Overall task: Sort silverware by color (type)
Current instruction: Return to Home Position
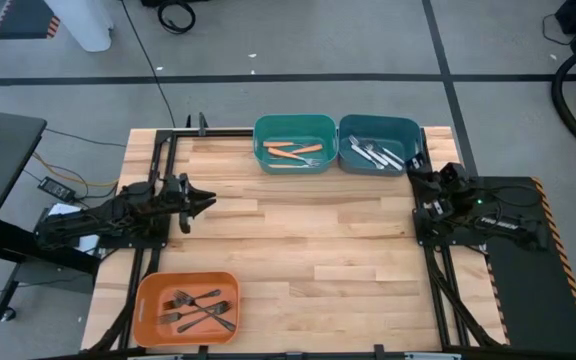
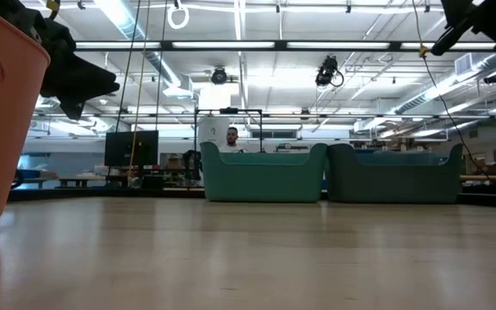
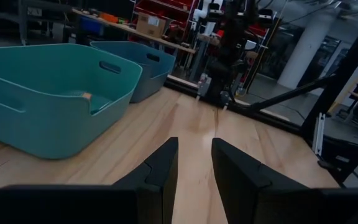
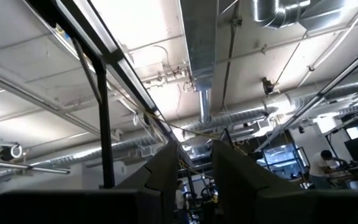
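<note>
The silverware lies sorted in three bins. Orange-handled forks (image 1: 294,152) are in the teal bin (image 1: 260,140). Shiny silver forks (image 1: 373,154) are in the blue bin (image 1: 414,135). Dark forks (image 1: 198,308) are in the orange bin (image 1: 146,300) at the near left corner. My left gripper (image 1: 211,200) (image 3: 194,155) hovers partly open above the bare table's left side, pointing toward the right. My right gripper (image 4: 194,158) is folded back at the table's right edge near the blue bin, partly open, pointing up at the ceiling.
The wooden table top (image 1: 308,240) lies bare between the bins. The teal and blue bins stand side by side at the far edge. Black frame rails (image 1: 438,270) run along the left and right sides. A person (image 2: 232,136) shows in the room beyond.
</note>
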You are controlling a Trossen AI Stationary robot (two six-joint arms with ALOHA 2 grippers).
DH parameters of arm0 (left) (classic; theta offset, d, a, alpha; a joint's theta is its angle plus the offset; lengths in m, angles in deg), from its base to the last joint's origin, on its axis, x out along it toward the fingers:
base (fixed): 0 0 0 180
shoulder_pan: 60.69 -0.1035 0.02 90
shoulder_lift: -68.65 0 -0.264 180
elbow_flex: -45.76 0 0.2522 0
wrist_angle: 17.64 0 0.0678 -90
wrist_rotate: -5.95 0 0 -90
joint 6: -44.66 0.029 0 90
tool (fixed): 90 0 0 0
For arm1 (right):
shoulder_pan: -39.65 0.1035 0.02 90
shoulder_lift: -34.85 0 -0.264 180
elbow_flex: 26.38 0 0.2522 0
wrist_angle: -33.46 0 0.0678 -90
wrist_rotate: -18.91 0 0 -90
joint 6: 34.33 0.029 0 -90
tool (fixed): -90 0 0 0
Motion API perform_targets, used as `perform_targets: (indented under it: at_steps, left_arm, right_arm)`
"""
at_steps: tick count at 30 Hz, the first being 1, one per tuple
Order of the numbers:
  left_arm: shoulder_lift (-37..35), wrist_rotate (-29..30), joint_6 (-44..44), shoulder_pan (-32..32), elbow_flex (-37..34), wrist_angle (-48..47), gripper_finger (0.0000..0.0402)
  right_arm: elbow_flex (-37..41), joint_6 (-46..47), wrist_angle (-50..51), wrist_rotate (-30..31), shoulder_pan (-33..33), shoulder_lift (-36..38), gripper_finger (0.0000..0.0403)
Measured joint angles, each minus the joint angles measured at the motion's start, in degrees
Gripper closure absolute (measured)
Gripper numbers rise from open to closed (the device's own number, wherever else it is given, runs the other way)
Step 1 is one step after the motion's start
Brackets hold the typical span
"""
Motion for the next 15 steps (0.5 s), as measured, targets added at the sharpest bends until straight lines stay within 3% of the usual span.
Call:
perform_targets:
  at_steps: [15]
  left_arm:
    - [0.24,0.0,-0.01,0.0,-0.02,0.02,0.0294]
  right_arm:
    - [0.0,0.0,0.02,0.0,0.08,0.0,0.0297]
